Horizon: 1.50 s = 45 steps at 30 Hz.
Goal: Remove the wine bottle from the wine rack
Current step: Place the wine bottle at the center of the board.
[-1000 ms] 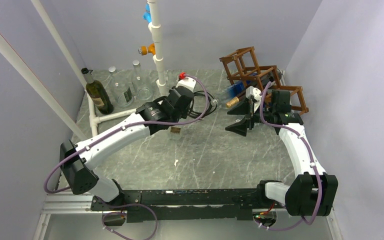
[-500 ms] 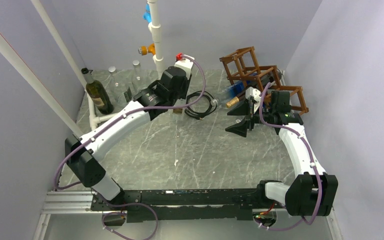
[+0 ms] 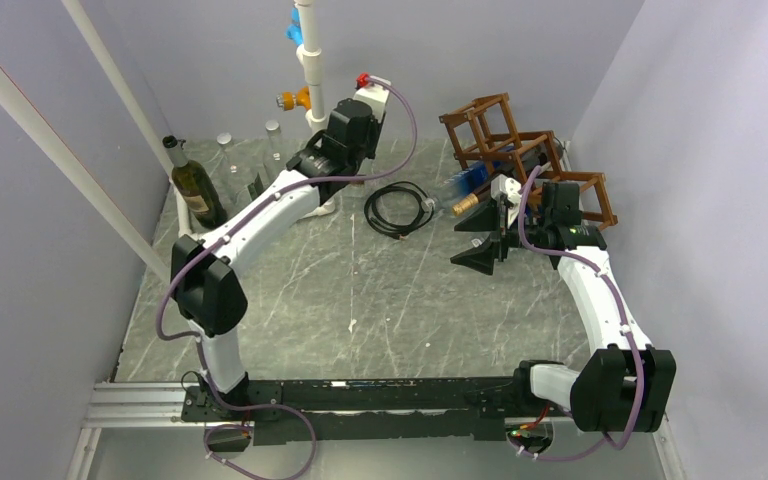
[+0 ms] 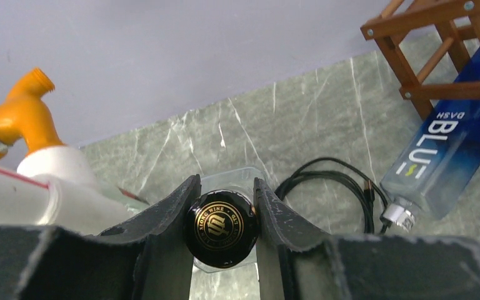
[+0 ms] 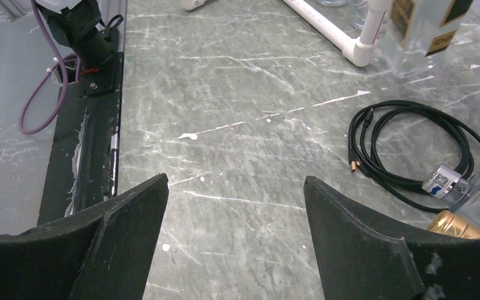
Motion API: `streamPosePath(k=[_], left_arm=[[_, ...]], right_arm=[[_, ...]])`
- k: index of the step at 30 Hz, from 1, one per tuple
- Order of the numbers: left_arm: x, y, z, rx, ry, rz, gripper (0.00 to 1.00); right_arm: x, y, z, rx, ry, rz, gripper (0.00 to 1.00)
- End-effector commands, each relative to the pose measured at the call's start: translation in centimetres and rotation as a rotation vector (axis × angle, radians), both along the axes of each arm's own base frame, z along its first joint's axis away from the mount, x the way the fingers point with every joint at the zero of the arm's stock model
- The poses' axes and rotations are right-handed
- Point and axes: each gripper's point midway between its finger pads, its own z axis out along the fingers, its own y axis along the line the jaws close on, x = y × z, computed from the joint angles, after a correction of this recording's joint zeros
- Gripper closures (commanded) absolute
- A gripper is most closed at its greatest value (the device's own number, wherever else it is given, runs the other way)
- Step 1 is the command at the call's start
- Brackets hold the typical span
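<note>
Left gripper has swung rearward, clamped on the bottle's black cap; right gripper gapes wide, empty, near rack.

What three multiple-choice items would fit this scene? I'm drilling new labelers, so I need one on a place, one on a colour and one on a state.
1. Where does the black cable lie?
A) over an arm
B) coiled on the table
C) in a glass

2. What colour is the bottle cap in the left tool?
A) black with a gold emblem
B) red
C) white

3. The right tool is:
A) shut on the cable
B) shut on a bottle
C) open and empty

Key:
1 B, the top view shows it coiled flat on the marble.
2 A, the left wrist view shows it close up.
3 C, its fingers stand wide apart with only table between them.
</note>
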Motion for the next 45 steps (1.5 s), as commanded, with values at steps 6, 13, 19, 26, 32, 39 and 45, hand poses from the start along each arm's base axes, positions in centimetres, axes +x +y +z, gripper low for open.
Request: streamPosePath(k=[6, 13, 19, 26, 32, 39, 45], left_arm=[[3.4, 0.2, 12.2, -0.187, -0.380, 0.039, 1.00], [5.3, 0.3, 12.6, -0.192, -0.422, 0.077, 1.00], [6.4, 0.6, 11.6, -0.189, -0.426, 0.108, 1.00], [7.6, 1.2, 9.6, -0.200, -0.392, 0.132, 1.00], [8.3, 1.8, 7.7, -0.226, -0.339, 0.152, 1.00], [8.6, 1.3, 5.7, -0.267, -0.272, 0.152, 1.00], [8.6, 1.2, 4.4, -0.272, -0.235, 0.156, 1.00]], right_arm=[[-0.5, 0.2, 1.3, 0.027, -0.066, 0.034, 0.18], [-0.4, 0.2, 1.2, 0.024, -0.068, 0.030, 0.18], [-0.4, 0.1, 1.3, 0.023, -0.070, 0.026, 0.17], [-0.4, 0.0, 1.3, 0.024, -0.071, 0.024, 0.17], [-0.4, 0.0, 1.2, 0.022, -0.072, 0.020, 0.17], [-0.3, -0.1, 1.2, 0.021, -0.075, 0.019, 0.17], [-0.4, -0.1, 1.2, 0.021, -0.074, 0.018, 0.17]])
